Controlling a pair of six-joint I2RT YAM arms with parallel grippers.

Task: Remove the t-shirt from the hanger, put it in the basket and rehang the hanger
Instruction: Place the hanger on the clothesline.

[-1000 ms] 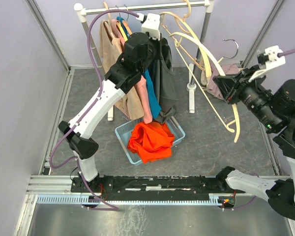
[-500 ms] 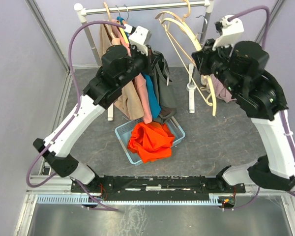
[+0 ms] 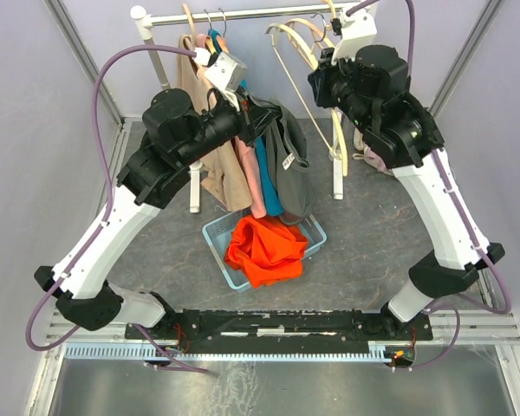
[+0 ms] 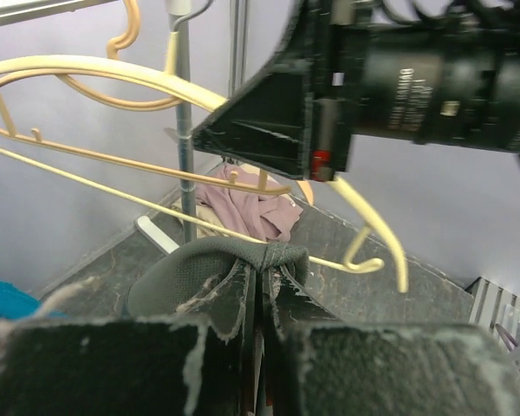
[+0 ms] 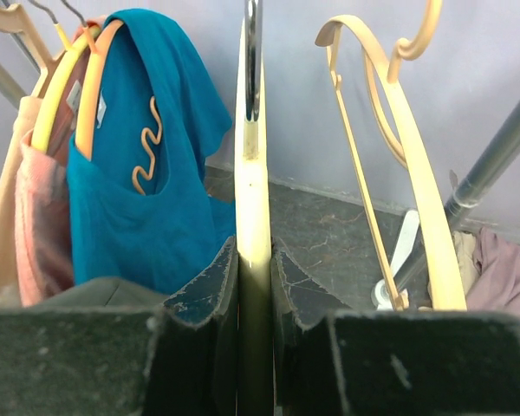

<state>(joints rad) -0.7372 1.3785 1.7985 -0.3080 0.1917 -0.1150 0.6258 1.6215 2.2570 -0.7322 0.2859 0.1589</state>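
With the left end effector closed on the grey t-shirt, hanging from that gripper, and the right end effector clamped on the cream hanger, the fabric is already free of the hanger.

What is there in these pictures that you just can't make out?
- Right wrist view: the hook of the cream hanger, cut off by the top edge.
- Left wrist view: most of the grey t-shirt, hidden behind the left gripper.
- Top view: whatever lies in the basket under the orange cloth.
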